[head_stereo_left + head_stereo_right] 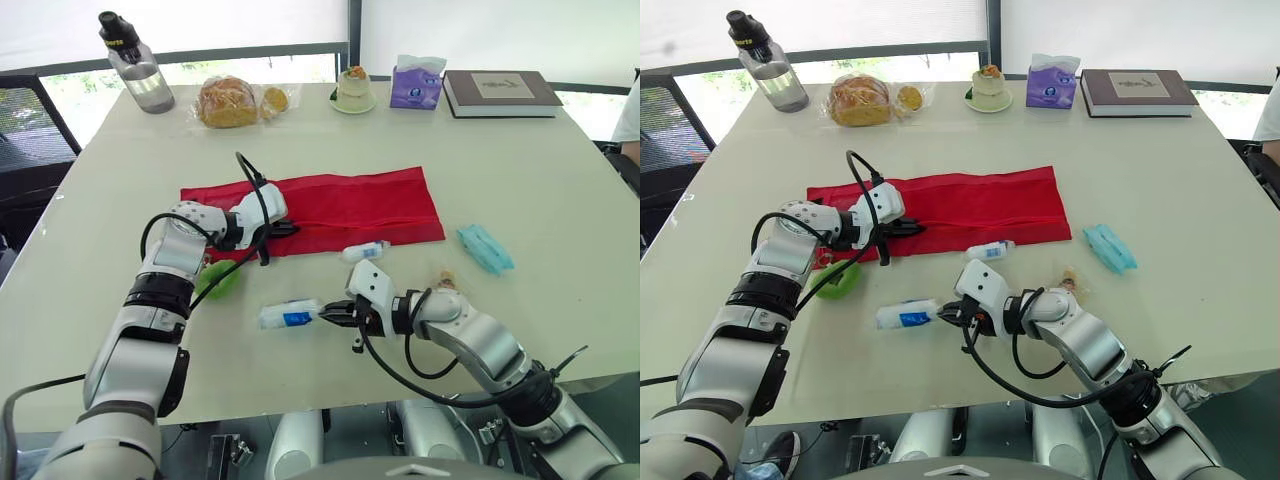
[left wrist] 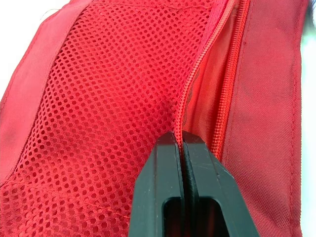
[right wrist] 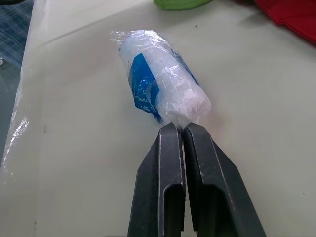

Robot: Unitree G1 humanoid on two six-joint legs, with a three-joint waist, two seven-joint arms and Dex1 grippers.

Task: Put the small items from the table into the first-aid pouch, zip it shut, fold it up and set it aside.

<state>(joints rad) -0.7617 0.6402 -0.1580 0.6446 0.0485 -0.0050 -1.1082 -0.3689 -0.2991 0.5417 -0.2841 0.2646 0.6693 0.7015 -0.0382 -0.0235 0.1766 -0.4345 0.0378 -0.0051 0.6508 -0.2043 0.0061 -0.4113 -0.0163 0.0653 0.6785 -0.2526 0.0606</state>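
The red first-aid pouch lies unfolded flat in the middle of the table. My left gripper is at its near left part, shut on the open zipper edge beside the mesh pocket. In front of the pouch, my right gripper is shut on the wrapper end of a white-and-blue bandage roll that rests on the table. A small white bottle lies by the pouch's near edge. A teal packet, a small clear-wrapped item and a green item lie nearby.
Along the far edge stand a water bottle, a bag of bread, a dessert cup, a purple tissue pack and a book. A person's sleeve shows at the right edge.
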